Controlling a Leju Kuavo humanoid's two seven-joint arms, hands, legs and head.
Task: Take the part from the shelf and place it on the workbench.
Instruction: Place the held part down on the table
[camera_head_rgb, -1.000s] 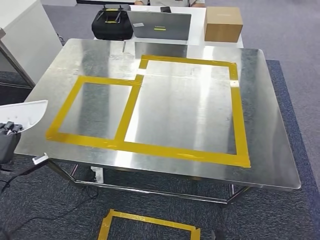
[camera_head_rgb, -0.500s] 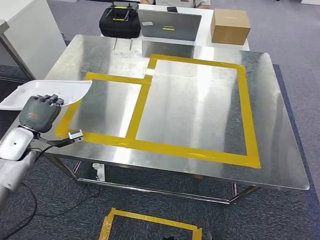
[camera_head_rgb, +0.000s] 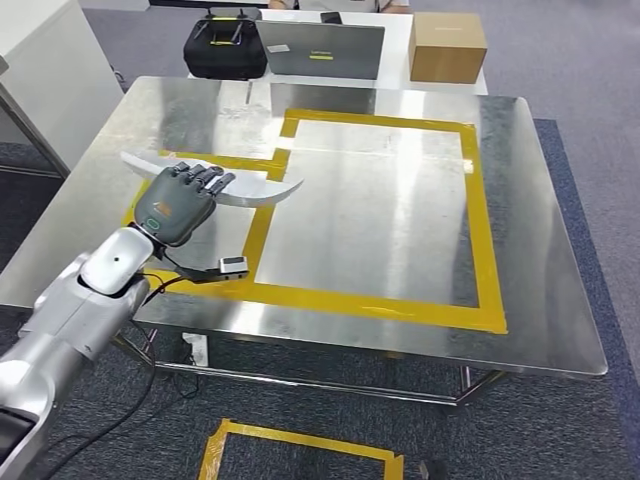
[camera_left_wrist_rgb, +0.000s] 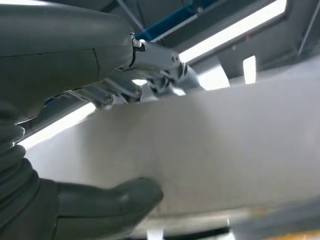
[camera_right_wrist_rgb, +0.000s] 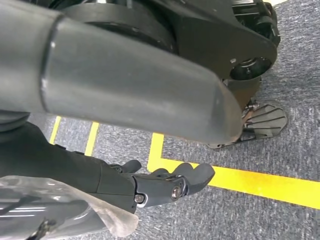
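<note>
Part (camera_head_rgb: 256, 188) in left hand (camera_head_rgb: 175, 205), above workbench (camera_head_rgb: 528, 200).

Black case (camera_head_rgb: 225, 48), grey laptop (camera_head_rgb: 321, 50), cardboard box (camera_head_rgb: 447, 47), white cabinet (camera_head_rgb: 53, 70)

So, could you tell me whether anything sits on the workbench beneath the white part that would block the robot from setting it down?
Nothing visible does. The left hand holds the white part over the smaller yellow-taped rectangle on the steel workbench, and the metal around it is bare. The laptop, black case and cardboard box sit on the table behind.
</note>
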